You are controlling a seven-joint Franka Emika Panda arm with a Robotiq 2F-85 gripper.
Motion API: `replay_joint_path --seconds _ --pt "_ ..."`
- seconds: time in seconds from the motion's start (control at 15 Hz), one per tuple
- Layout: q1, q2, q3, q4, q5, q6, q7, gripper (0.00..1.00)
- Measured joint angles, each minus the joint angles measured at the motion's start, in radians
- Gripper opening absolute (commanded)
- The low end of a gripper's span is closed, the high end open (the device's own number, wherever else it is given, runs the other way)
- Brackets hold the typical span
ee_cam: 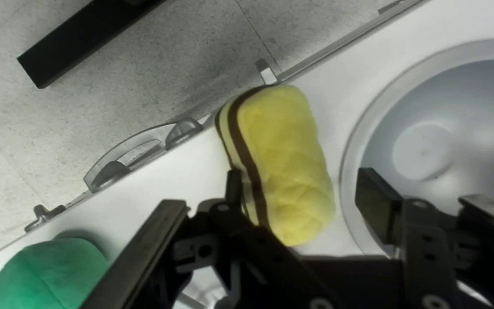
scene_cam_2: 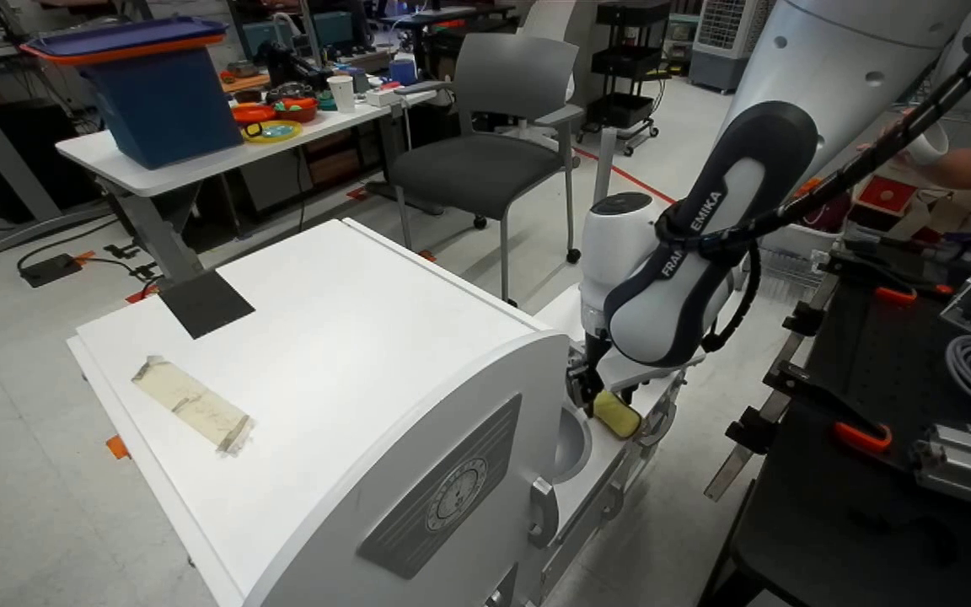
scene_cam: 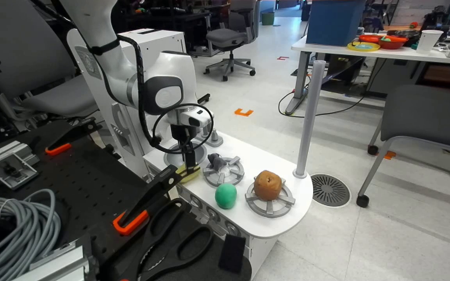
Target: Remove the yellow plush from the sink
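The yellow plush, with brown and cream bands along one side, lies on the white counter beside the sink, out of the bowl. It also shows in both exterior views. The grey round sink is to its right in the wrist view and partly hidden by the arm in an exterior view. My gripper is open, its fingers either side of the plush's near end. The left finger is against or very near the banded side. A gap separates the right finger, over the sink rim, from the plush.
A green plush sits on the counter. A dark grey plush and a brown plush sit on burners. A light grey pole rises at the counter's end. A black table with a clamp stands close to the counter's front edge.
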Motion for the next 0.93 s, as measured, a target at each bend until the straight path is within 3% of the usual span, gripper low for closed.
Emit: replay_joint_path --seconds 0.4,0.8,0.93 --pt "0.002 -0.006 0.016 0.018 0.003 -0.05 0.0 1.0" --pt "-0.005 -0.168 0.015 -0.068 0.003 -0.439 0.0 1.0" --pt "-0.008 -0.208 0.015 -0.093 0.003 -0.475 0.0 1.0"
